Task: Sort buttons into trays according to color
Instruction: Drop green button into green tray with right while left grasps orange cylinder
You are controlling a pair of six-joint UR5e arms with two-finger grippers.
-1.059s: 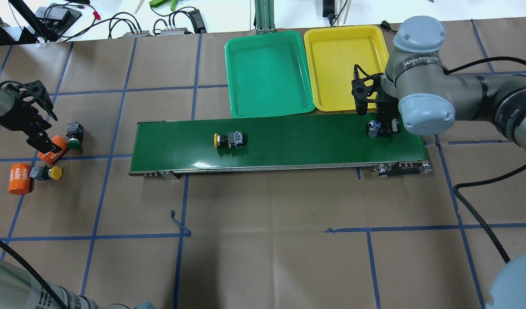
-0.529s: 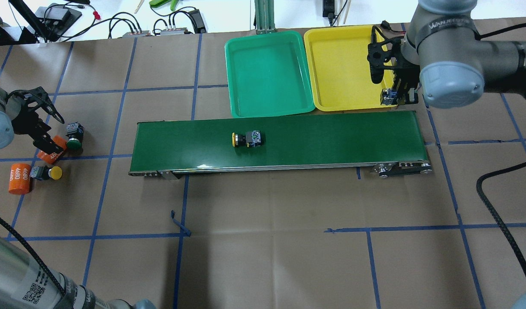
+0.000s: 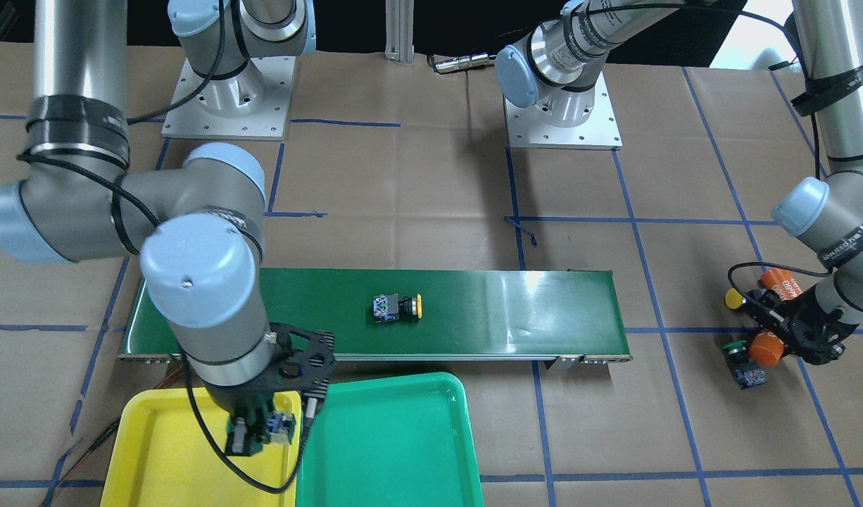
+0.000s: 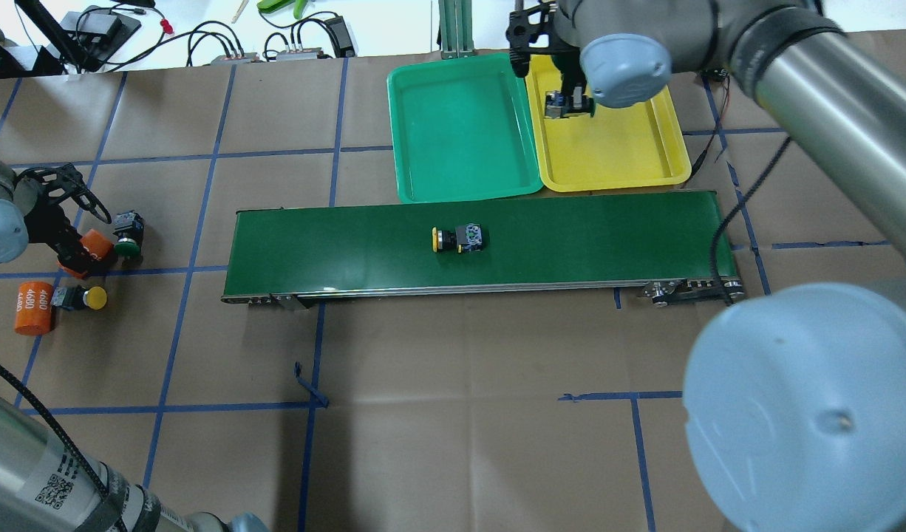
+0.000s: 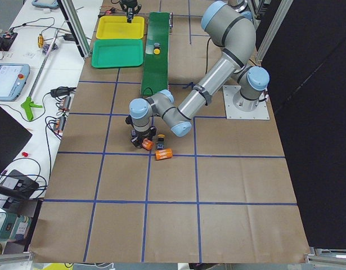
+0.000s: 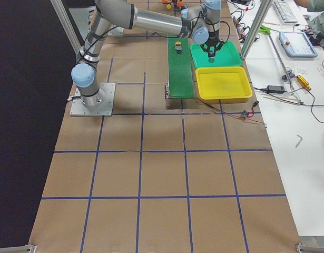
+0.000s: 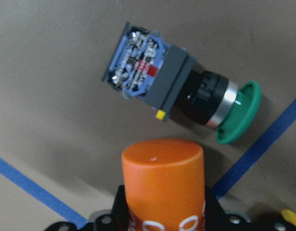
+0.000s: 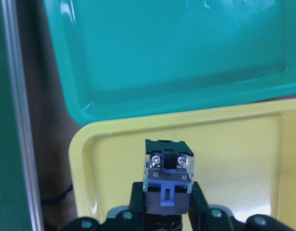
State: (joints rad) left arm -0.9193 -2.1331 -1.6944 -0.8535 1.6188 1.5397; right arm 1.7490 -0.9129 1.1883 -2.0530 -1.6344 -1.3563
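Note:
My right gripper (image 4: 569, 106) is shut on a button (image 8: 167, 175) and holds it over the yellow tray (image 4: 623, 144), near the side that borders the green tray (image 4: 460, 125). The held button's cap is hidden. A yellow button (image 4: 459, 239) lies on the conveyor belt (image 4: 571, 236). My left gripper (image 4: 72, 247) is closing on an orange cylinder (image 7: 163, 183) at the table's left. A green button (image 7: 186, 94) lies just beside that cylinder, and it also shows in the overhead view (image 4: 128, 235). Another yellow button (image 4: 83, 298) lies nearer the front.
A second orange cylinder (image 4: 33, 307) touches the back of the yellow button on the table. Cables and electronics (image 4: 290, 44) lie beyond the paper's far edge. An aluminium post (image 4: 457, 26) stands behind the trays.
My right gripper lifted the button off the belt's right end and carried it over the yellow tray, leftwards. The yellow button on the belt travelled right. The left gripper began to close on the orange cylinder.

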